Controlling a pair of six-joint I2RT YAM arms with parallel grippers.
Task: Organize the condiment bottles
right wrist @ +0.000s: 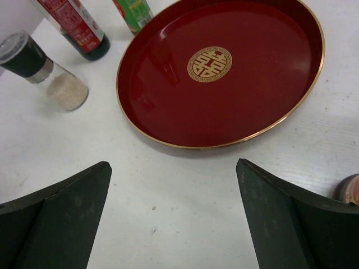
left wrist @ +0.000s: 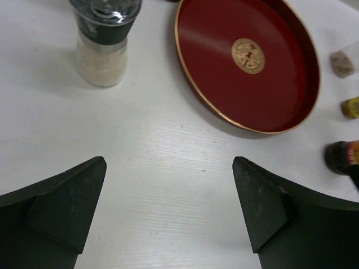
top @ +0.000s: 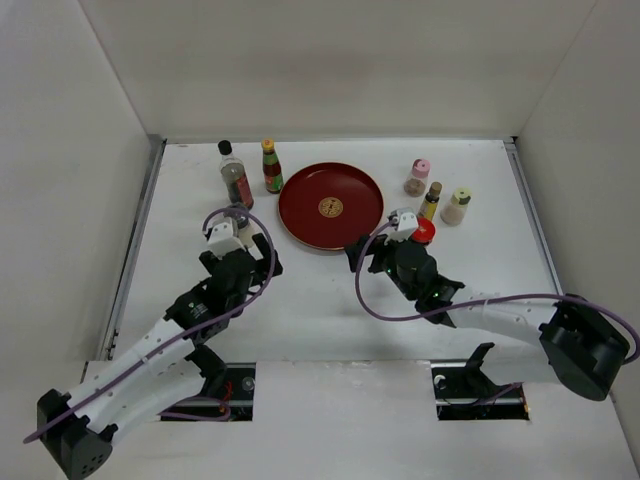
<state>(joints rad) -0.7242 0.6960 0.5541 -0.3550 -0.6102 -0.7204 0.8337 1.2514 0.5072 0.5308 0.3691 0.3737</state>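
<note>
Both grippers are open and empty over bare table. My left gripper [top: 250,243] [left wrist: 168,196] is just in front of a grey-capped grinder [top: 238,214] [left wrist: 104,42] with white grains. My right gripper [top: 372,242] [right wrist: 173,193] faces the near rim of the red plate [top: 330,206], and a red-capped bottle [top: 424,231] [right wrist: 349,190] stands just to its right. A black-capped dark bottle [top: 232,172] [right wrist: 76,28] and an orange-capped green-label bottle [top: 271,166] [right wrist: 134,11] stand left of the plate. Pink-capped [top: 419,177], brown-capped [top: 431,200] and pale-yellow-capped [top: 457,206] shakers stand right of it.
The round red lacquer plate [left wrist: 247,61] [right wrist: 219,73] with a gold emblem has nothing on it and sits at the table's middle back. White walls enclose the table on the left, back and right. The grinder also shows in the right wrist view [right wrist: 39,70].
</note>
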